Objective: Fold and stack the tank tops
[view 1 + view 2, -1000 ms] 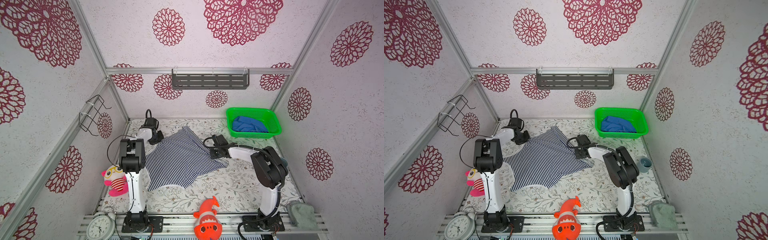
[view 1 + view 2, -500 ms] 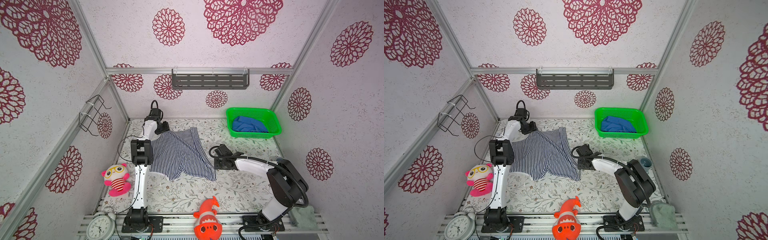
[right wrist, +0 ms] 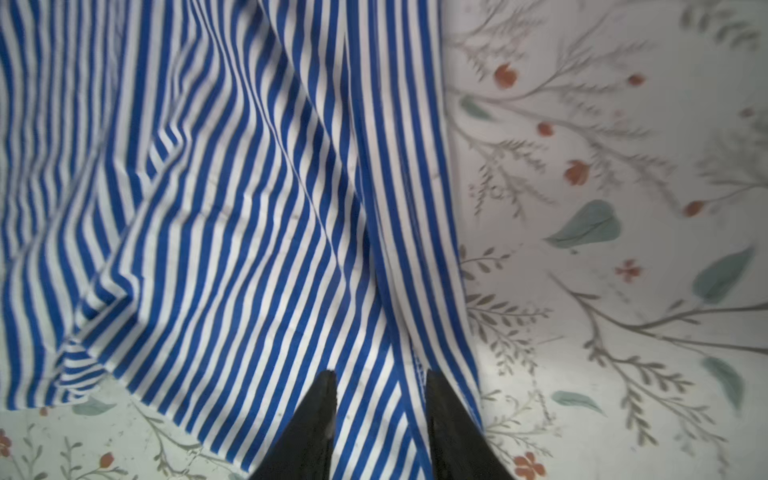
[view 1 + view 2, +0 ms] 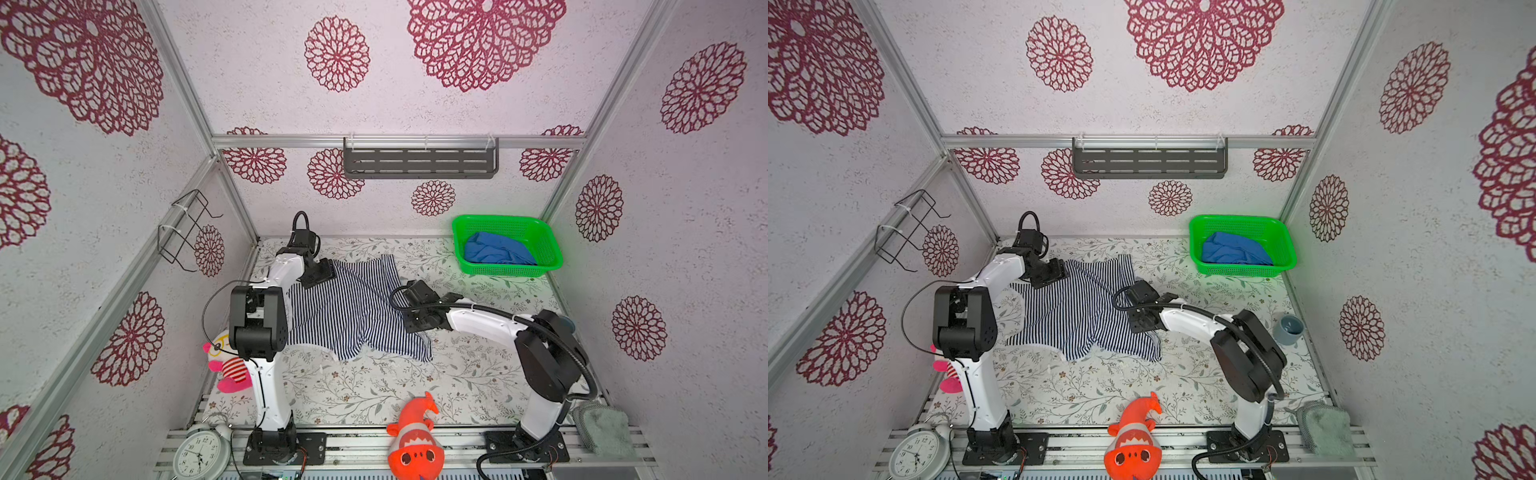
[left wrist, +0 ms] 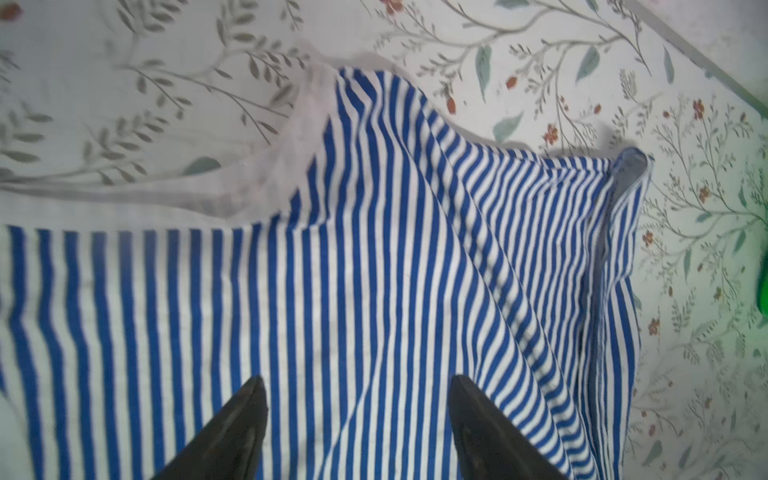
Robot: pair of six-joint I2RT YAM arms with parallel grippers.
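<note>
On the floral surface, between the two arms, the striped tank top lies spread out but far from flat. The left gripper hangs over its far edge with its jaws wide apart and nothing between them. The right gripper sits at the garment's right side edge, jaws narrower but also apart, with cloth showing in the gap.

The likely trouble is a crooked fold. Long diagonal ridges run across the fabric, and any fold made over them would probably trap the creases. A pinch at the side edge could catch only one layer, so the other lags and bunches. Thin jersey like this probably drags and slides instead of holding a line.

The garment has thin navy-and-white stripes and pale trim. One far corner is curled over on itself, and the near edge is uneven, one flap reaching further forward. The blue tank top lies crumpled in the green basket, well apart from the striped one.
</note>
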